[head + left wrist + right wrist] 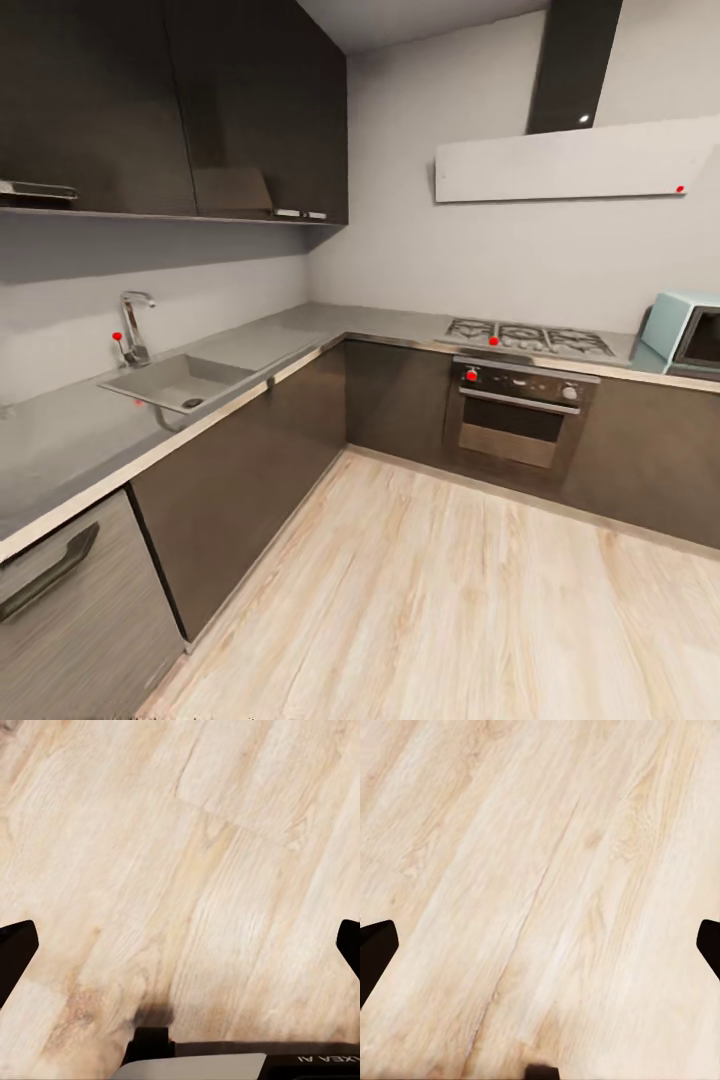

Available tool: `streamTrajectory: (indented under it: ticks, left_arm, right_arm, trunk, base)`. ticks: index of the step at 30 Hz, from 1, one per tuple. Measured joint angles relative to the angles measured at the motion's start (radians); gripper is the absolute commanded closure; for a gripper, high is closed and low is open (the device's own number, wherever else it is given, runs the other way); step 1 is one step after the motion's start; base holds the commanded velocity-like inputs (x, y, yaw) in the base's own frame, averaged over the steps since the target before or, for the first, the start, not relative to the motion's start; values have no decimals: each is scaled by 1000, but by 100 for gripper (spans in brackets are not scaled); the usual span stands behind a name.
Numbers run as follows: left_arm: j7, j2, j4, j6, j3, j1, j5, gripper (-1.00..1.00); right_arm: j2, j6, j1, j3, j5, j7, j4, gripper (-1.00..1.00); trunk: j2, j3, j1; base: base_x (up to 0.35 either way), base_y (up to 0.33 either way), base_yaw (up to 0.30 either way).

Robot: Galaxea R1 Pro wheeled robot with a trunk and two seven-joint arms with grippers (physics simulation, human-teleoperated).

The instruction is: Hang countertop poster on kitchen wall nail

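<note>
The kitchen countertop [90, 440] is a light-grey L-shaped worktop running along the left wall and across the back. A moulded grey sink [175, 382] and a chrome tap [135, 325] sit in its left run, over dark cabinet fronts [250, 470]. The poster is out of view. No wall nails can be made out on the light-grey wall [430, 255]. My left gripper [180, 952] is open, its dark fingertips [15, 956] wide apart over pale wood floor. My right gripper [540, 952] is open too, with floor boards between its fingertips [375, 956].
A gas hob [528, 340] and a built-in oven [515, 415] sit in the back run, with a pale blue microwave [688, 335] at the far right. Dark wall cupboards [170, 105] hang over the sink and a white hood [570, 160] over the hob. Wood floor [440, 600] lies ahead.
</note>
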Motion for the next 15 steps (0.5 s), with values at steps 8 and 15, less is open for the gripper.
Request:
streamTrajectory:
  ticks: [8, 15]
  left_arm:
    - [0, 0, 0, 0, 0, 0, 0, -100]
    - [0, 0, 0, 0, 0, 0, 0, -100]
  right_arm:
    - [1, 0, 0, 0, 0, -1, 0, -100]
    - [2, 0, 0, 0, 0, -2, 0, -100]
  trunk:
    - [0, 0, 0]
    - [0, 0, 0]
  base:
    - [6, -15, 278]
    - [1, -2, 281]
